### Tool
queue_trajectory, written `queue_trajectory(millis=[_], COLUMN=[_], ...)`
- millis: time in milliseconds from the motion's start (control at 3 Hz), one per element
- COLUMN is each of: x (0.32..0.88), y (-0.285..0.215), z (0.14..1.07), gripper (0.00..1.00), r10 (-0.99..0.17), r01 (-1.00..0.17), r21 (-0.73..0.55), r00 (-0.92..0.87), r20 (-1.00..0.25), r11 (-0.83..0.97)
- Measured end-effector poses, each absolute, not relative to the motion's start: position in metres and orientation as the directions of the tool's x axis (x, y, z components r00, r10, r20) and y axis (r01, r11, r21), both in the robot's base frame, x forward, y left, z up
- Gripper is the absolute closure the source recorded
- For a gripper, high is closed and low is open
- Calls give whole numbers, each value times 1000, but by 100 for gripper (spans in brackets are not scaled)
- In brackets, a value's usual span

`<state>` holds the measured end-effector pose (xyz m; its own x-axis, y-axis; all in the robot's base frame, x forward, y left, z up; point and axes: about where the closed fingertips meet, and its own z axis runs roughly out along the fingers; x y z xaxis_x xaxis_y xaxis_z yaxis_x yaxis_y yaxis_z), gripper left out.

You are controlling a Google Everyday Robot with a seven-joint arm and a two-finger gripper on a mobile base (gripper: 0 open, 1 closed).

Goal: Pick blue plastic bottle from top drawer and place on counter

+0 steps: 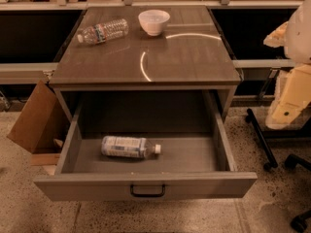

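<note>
The tabletop stands left of the end effector; on it a white bowl, and farther left a clear bottle on its side.

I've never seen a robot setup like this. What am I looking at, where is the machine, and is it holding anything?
This is one camera picture, looking down on a small cabinet. The machine is a wheeled robot with one arm. Only pale parts of it show at the right edge, where its gripper hangs beside the cabinet, away from the drawer; I see nothing in it. The top drawer is pulled open, and the blue plastic bottle lies on its side inside, cap to the right. On the counter above are a white bowl and a clear ribbed bottle, lying down. A cardboard box stands at the left.
</note>
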<state>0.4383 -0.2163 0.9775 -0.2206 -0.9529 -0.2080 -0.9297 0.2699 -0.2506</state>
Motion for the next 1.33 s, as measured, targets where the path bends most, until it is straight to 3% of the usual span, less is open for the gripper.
queue_trajectory(millis=[333,1000,1333], x=[438,427,427], y=[-216,-164,-164], z=[977,929,930], gripper=[0,0,0], r10=[-953,-905,-905], r01=[-930,-950,-950], r21=[-251,-165,-166], r00=[-221,-186,-186], r20=[-208,-383,-383], r11=[270,265,265])
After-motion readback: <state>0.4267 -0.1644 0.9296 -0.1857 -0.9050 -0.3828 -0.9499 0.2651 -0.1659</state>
